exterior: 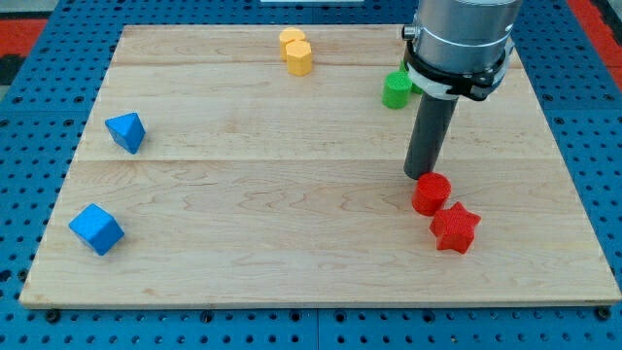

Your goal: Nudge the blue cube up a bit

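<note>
Camera view: pale wooden board lying on a blue perforated mat, red mat patches at the view's top corners.

Blue cube near the board's lower left corner, turned so one corner faces the view's bottom, resting alone and well apart from every other block. Second blue block, a wedge-like triangular piece, above it toward the view's top, near the left edge, apart from the cube.

Yellow block of lumpy, rounded outline at the view's top centre, close to the board's far edge; exact shape hard to tell.

Green block at the view's upper right, partly hidden behind the arm's grey housing and its black collar; shape not clear.

Dark straight rod reaching down from the collar on the view's right side. My tip just above the red cylinder, touching or almost touching its top edge; contact cannot be judged for sure. Red star-shaped block just below and right of the cylinder, the two red pieces touching or very nearly so.

No fingers on this arm, only the plain rod, so nothing spread, pressed together or pinched.

Tip far to the view's right of the blue cube, most of the board's width between them.
</note>
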Controlling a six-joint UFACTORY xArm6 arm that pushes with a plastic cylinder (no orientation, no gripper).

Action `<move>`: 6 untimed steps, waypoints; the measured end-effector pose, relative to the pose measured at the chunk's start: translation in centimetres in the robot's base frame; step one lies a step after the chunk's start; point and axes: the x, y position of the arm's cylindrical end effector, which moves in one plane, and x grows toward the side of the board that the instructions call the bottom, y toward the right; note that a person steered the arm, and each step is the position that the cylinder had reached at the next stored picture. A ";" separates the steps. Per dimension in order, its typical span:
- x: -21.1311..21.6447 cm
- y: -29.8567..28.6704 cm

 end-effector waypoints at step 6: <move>6.3 -32.6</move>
